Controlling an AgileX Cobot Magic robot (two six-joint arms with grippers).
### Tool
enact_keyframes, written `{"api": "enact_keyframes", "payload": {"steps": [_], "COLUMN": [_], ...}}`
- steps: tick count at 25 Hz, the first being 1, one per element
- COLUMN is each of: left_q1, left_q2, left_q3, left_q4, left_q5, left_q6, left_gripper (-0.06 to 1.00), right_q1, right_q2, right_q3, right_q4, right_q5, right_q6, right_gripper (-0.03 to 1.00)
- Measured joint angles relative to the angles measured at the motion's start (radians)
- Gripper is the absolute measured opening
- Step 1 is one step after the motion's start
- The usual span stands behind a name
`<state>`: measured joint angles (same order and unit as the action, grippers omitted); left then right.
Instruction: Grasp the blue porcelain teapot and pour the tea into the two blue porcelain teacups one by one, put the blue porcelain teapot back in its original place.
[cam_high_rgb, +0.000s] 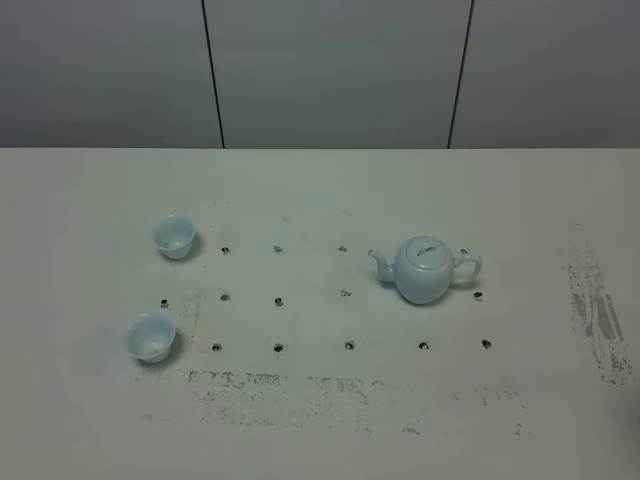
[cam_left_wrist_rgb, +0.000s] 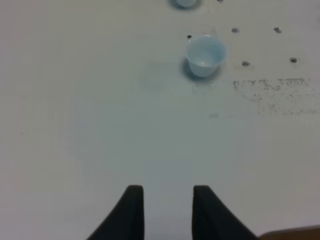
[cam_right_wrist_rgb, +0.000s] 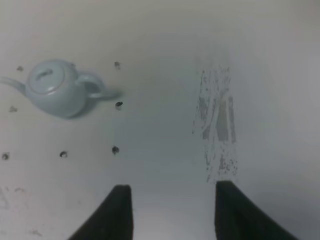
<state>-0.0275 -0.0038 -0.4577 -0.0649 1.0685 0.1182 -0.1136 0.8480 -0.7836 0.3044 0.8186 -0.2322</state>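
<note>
The glossy, round teapot (cam_high_rgb: 425, 270) and small flared teacups (cam_high_rgb: 174, 236) sit on the matte, scuffed counter (cam_high_rgb: 320, 430), while the left end effector (cam_left_wrist_rgb: 167, 190) and right end effector (cam_right_wrist_rgb: 173, 187) both gape apart, empty.

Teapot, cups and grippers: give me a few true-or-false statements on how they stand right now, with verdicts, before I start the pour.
1. The blue porcelain teapot stands upright on the table with its lid on. True.
2. The right gripper is shut on the teapot's handle. False: it is open and empty, well apart from the teapot.
3. In the exterior high view the teapot's spout points left, toward the side where the cups are. True.
4. The far teacup is stacked inside the near teacup. False: they stand apart, each upright on the table.
5. The left gripper is open and holds nothing. True.
</note>
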Motion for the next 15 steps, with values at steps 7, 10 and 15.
{"api": "enact_keyframes", "payload": {"steps": [7,10,15], "left_q1": [0.000,0.000,0.000], "left_q2": [0.000,0.000,0.000], "left_q3": [0.000,0.000,0.000], "left_q4": [0.000,0.000,0.000], "left_q5": [0.000,0.000,-0.001], "left_q6": [0.000,0.000,0.000], "left_gripper": [0.30,0.30,0.30], "right_q1": [0.000,0.000,0.009], "right_q2": [0.000,0.000,0.004], "right_q3": [0.000,0.000,0.000], "right_q4": [0.036,0.076,0.128], "right_q5": [-0.004,-0.011,-0.010], "right_q6": [-0.019,-0.052,-0.088], "right_gripper": [0.39,0.39,0.39]}}
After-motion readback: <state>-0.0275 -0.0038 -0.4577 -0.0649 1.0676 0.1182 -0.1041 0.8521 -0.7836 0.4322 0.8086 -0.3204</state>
